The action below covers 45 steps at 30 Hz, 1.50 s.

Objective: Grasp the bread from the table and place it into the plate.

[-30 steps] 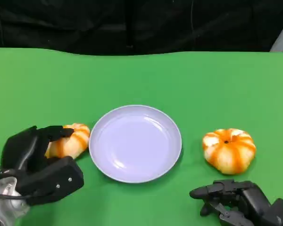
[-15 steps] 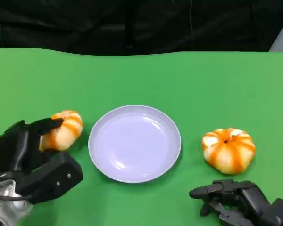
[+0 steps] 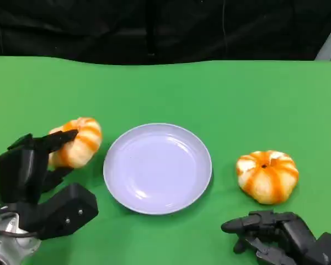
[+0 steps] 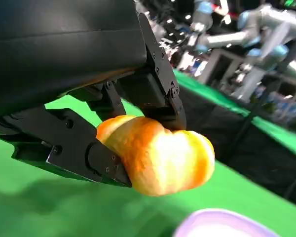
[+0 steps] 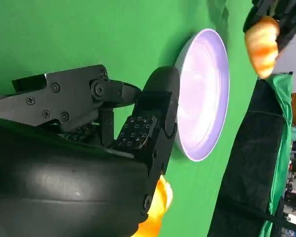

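An orange-striped bread roll [image 3: 77,142] is held by my left hand [image 3: 30,171] just left of the pale lilac plate [image 3: 157,167], lifted off the green table. In the left wrist view the roll [image 4: 160,155] sits between the black fingers [image 4: 84,148], with the plate's rim [image 4: 222,228] below it. A second striped roll [image 3: 267,175] lies on the table right of the plate. My right hand [image 3: 276,234] rests low at the front right, just in front of that roll, holding nothing, fingers apart. The right wrist view shows the plate [image 5: 204,98] and the held roll [image 5: 261,44] beyond it.
The green table [image 3: 209,94] stretches back to a black curtain [image 3: 154,27]. Open green surface lies behind the plate and between it and the right roll.
My left hand has taken the left roll and raised it off the table, first drawing it left away from the plate's rim. The right hand and right roll have not moved.
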Motion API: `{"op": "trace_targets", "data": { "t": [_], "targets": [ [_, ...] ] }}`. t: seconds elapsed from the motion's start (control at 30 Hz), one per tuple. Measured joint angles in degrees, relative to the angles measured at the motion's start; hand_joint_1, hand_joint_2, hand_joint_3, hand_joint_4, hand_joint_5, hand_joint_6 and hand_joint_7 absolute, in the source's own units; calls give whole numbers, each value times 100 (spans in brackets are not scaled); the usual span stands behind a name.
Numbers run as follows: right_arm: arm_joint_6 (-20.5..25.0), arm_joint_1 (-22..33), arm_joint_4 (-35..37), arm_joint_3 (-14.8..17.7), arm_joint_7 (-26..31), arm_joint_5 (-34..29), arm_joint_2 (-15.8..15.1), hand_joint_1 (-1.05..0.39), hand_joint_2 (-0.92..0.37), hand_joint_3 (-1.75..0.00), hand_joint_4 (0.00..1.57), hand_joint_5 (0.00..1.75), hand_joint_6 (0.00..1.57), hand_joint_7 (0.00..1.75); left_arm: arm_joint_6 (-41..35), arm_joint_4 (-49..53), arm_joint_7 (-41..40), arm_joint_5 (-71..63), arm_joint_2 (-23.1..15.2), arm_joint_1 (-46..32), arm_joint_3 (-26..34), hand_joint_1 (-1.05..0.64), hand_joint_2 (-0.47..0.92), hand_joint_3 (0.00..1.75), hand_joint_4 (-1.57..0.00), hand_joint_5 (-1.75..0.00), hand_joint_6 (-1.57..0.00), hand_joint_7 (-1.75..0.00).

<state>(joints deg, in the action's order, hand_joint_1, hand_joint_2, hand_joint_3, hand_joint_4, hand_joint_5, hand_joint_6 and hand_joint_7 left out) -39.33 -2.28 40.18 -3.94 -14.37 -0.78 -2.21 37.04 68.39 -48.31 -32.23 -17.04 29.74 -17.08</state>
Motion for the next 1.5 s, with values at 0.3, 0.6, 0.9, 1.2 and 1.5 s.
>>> {"op": "trace_targets", "data": {
  "t": [0.3, 0.6, 0.9, 1.2, 1.5],
  "targets": [
    [-1, 0, -2, -1, -1, 3, -1, -6, -92, -38, 81, 116, 120, 13, 478, -343, -141, -236, 15, -174, -118, -3, 87, 0, -89, -77, -130, -1],
    [-3, -1, -1, -8, 8, -3, -1, -6, -92, -38, 81, 116, 120, 13, 691, -745, -149, -296, 136, -383, -177, -3, 88, 1, -93, -64, -129, 0],
    [-8, 0, -1, -16, 34, -8, -2, -7, -92, -37, 82, 118, 121, 13, 718, -1022, -135, -495, 279, -465, -398, 0, 87, 0, -96, -57, -129, 0],
    [-13, -1, -1, -42, 50, -6, -1, -6, -92, -37, 82, 119, 121, 13, 736, -1062, -91, -628, 405, -467, -570, -3, 88, 1, -100, -55, -130, 0],
    [6, 0, -16, -62, 60, -7, -2, -7, -92, -37, 82, 122, 121, 14, 781, -1024, -79, -686, 454, -438, -722, -1, 89, 0, -100, -53, -130, 0]
  ]
}}
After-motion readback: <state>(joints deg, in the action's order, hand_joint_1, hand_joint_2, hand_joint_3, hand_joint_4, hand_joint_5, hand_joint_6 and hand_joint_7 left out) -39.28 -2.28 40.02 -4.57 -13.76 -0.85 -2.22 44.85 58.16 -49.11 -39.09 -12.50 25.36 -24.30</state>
